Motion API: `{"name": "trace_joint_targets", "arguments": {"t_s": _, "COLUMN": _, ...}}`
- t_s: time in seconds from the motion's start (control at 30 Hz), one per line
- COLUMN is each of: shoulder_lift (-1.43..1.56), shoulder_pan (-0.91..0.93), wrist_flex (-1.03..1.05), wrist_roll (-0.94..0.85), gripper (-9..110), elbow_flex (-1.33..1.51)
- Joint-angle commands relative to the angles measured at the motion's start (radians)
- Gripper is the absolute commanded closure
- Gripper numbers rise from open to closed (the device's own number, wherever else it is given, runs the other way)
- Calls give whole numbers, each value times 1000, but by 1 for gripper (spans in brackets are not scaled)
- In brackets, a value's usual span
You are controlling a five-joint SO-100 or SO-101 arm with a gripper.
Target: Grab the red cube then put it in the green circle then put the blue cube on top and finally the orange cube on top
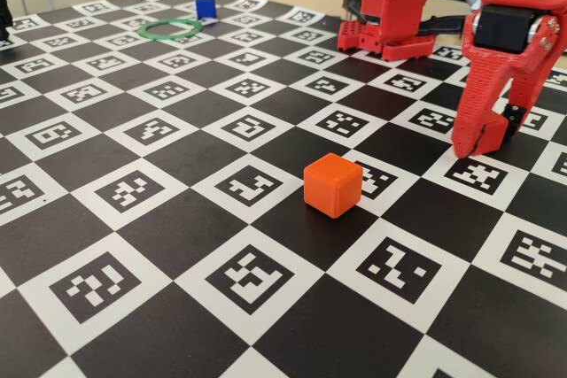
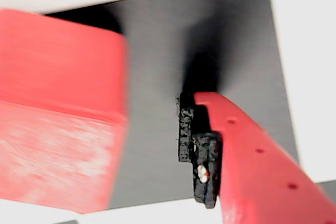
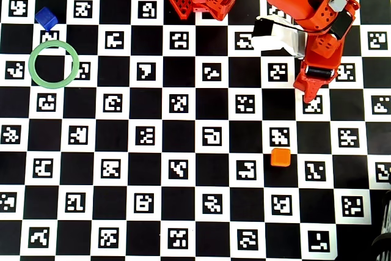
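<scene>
Red two-finger gripper (image 1: 481, 141) is beside a small glossy red cube (image 2: 58, 108) low over the checkered desk (image 1: 177, 219); thin green ring (image 3: 54, 63) is waiting empty.

Readable text: none found.
The checkerboard mat (image 3: 195, 151) on the table carries square black-and-white fiducial marker patterns in its white squares; these are coded glyphs, not letters or numerals. No label, brand or number can be made out on the orange cube (image 1: 332, 184), blue cube (image 3: 46, 18) or arm.
</scene>
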Motion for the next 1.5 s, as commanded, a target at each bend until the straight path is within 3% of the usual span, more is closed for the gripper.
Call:
{"name": "trace_joint_targets", "arguments": {"t_s": 0.0, "shoulder_lift": 6, "shoulder_pan": 31, "wrist_flex": 18, "wrist_roll": 5, "gripper": 63, "elbow_flex": -66}}
{"name": "trace_joint_targets", "arguments": {"t_s": 1.17, "shoulder_lift": -63, "shoulder_pan": 37, "wrist_flex": 67, "wrist_roll": 189, "gripper": 68, "elbow_flex": -112}}
{"name": "trace_joint_targets", "arguments": {"t_s": 1.47, "shoulder_lift": -64, "shoulder_pan": 34, "wrist_flex": 66, "wrist_roll": 178, "gripper": 82, "elbow_flex": -110}}
